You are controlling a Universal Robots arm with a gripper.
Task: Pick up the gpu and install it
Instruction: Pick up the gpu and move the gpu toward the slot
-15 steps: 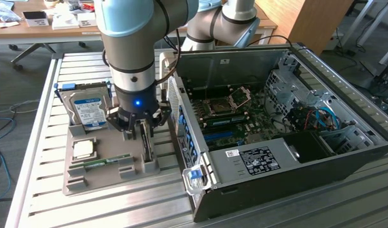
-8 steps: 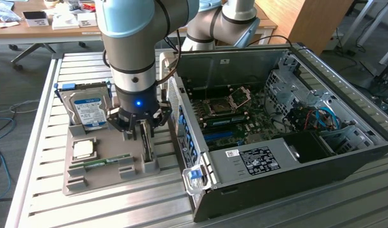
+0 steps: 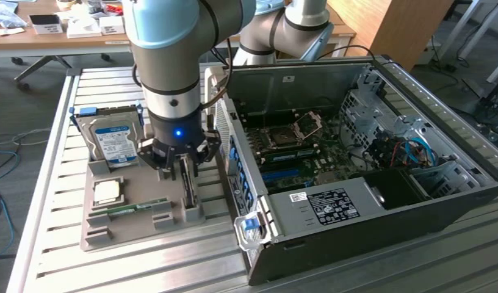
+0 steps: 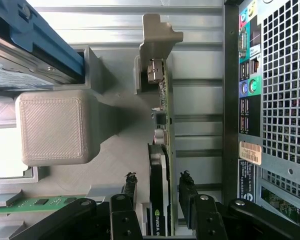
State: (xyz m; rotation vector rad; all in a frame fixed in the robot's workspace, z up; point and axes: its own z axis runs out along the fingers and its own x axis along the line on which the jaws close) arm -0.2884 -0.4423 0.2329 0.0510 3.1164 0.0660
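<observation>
While upright, NVIDIA-marked gpu (image 4: 159, 190) within end effector (image 4: 158, 176)

One gpu (image 4: 159, 185), one hard drive (image 3: 115, 141), one RAM stick (image 3: 139, 208), one processor chip (image 3: 108, 193) and one computer case (image 3: 469, 183) are counted.

We look down steeply from some way off in the exterior view, the open case (image 3: 355, 244) toward three o'clock and the gray tray (image 3: 127, 235) toward eight, while our wrist camera peers close, probably straight down, sharing that tray, the gpu (image 4: 160, 200) and the case's rear panel (image 4: 280, 100).
</observation>
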